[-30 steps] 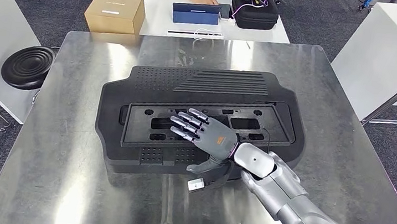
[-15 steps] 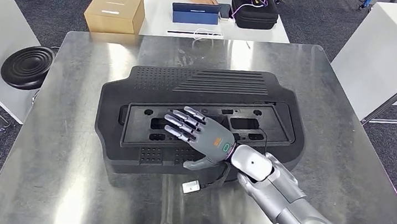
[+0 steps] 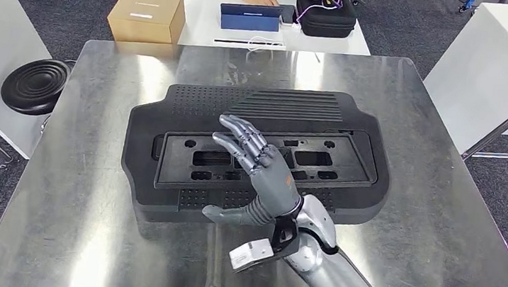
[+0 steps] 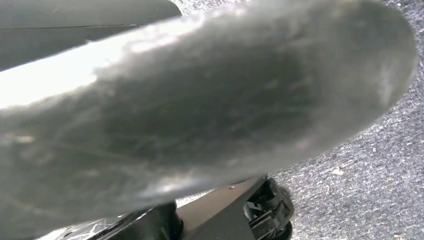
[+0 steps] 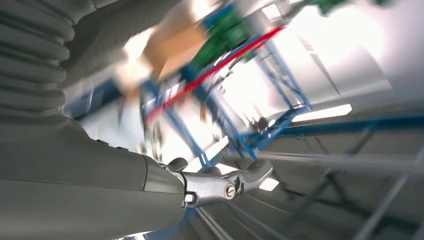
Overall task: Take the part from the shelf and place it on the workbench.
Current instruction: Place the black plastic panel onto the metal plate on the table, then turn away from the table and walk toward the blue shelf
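Brushed steel workbench (image 3: 89,190), large black part (image 3: 191,105) lay flat at its middle, beneath and beyond the raised fingers (image 3: 241,138), apart from them.

No words or numbers can be read. The cardboard box (image 3: 146,15) has a white label, but it is too small to read.

Matt black plastic part (image 3: 257,151), brushed glossy metal workbench (image 3: 92,169), brown cardboard box (image 3: 147,15)
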Action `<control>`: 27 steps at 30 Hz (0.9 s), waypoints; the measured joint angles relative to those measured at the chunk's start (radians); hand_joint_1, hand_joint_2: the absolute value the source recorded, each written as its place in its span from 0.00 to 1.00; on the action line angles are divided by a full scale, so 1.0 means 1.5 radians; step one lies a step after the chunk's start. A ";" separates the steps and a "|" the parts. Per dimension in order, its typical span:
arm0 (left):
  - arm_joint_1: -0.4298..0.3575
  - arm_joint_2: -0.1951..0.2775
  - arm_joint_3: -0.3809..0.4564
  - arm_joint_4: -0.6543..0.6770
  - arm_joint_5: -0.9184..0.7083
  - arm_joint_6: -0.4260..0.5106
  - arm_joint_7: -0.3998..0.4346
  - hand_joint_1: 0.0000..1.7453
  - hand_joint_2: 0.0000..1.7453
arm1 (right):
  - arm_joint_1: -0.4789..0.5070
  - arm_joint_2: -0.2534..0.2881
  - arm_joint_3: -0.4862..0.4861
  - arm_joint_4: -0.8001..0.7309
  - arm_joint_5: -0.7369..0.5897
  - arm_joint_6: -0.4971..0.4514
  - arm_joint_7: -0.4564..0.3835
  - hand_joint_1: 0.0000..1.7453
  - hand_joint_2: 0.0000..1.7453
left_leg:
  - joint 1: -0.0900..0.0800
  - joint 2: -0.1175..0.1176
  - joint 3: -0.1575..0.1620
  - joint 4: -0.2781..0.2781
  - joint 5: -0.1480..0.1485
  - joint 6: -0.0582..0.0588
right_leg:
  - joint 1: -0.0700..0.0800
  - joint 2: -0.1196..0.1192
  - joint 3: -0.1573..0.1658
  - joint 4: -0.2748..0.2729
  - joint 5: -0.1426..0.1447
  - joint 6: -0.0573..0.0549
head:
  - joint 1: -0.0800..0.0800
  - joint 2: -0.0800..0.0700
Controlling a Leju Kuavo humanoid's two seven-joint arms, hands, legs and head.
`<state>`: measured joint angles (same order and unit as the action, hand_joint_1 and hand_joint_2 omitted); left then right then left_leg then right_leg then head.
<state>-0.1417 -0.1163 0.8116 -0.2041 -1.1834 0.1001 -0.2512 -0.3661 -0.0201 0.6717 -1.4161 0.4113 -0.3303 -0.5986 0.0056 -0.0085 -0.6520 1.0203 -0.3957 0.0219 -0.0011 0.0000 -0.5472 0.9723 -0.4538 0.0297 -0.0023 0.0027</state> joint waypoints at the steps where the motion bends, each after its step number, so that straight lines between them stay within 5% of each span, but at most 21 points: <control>1: 0.002 0.000 0.000 0.000 0.004 0.001 -0.002 0.00 0.00 | 0.012 0.008 -0.013 -0.019 -0.053 0.041 0.003 0.00 0.00 | 0.000 0.000 0.000 0.000 0.000 0.000 | 0.000 0.000 -0.002 0.000 0.000 0.000 | 0.000 0.000; 5: 0.011 0.002 0.004 0.000 0.015 0.005 -0.008 0.00 0.00 | 0.054 0.042 -0.072 -0.074 -0.247 0.177 0.022 0.00 1.00 | 0.000 0.000 0.000 0.000 -0.001 -0.001 | 0.000 0.000 -0.005 0.000 -0.002 -0.002 | 0.000 0.000; 13: 0.022 0.004 0.012 0.000 0.027 0.012 -0.015 0.00 0.00 | 0.113 0.086 -0.129 -0.147 -0.424 0.283 0.049 0.00 1.00 | 0.000 0.000 0.000 0.000 -0.001 -0.001 | 0.000 0.000 -0.004 0.000 -0.002 -0.002 | 0.000 0.000; 19: 0.029 0.005 0.025 0.000 0.044 0.017 -0.027 0.00 0.00 | 0.167 0.091 -0.138 -0.209 -0.603 0.420 0.086 0.00 1.00 | 0.000 0.000 0.000 0.000 -0.002 -0.002 | 0.000 0.000 -0.004 0.000 -0.003 -0.001 | 0.000 0.000; 27: 0.044 0.007 0.050 0.000 0.066 0.022 -0.049 0.00 0.00 | 0.261 0.070 -0.153 -0.282 -0.636 0.495 0.087 0.00 1.00 | 0.000 0.000 0.000 0.000 -0.004 -0.001 | 0.000 0.000 -0.004 0.000 -0.004 -0.001 | 0.000 0.000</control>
<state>-0.0759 -0.1062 0.8873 -0.2041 -1.0842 0.1338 -0.3251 0.0260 0.0852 0.4424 -1.8390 -0.5430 0.4115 -0.4688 0.0055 -0.0089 -0.6513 1.0201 -0.4015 0.0199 -0.0013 -0.0001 -0.5530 0.9720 -0.4593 0.0283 -0.0022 0.0027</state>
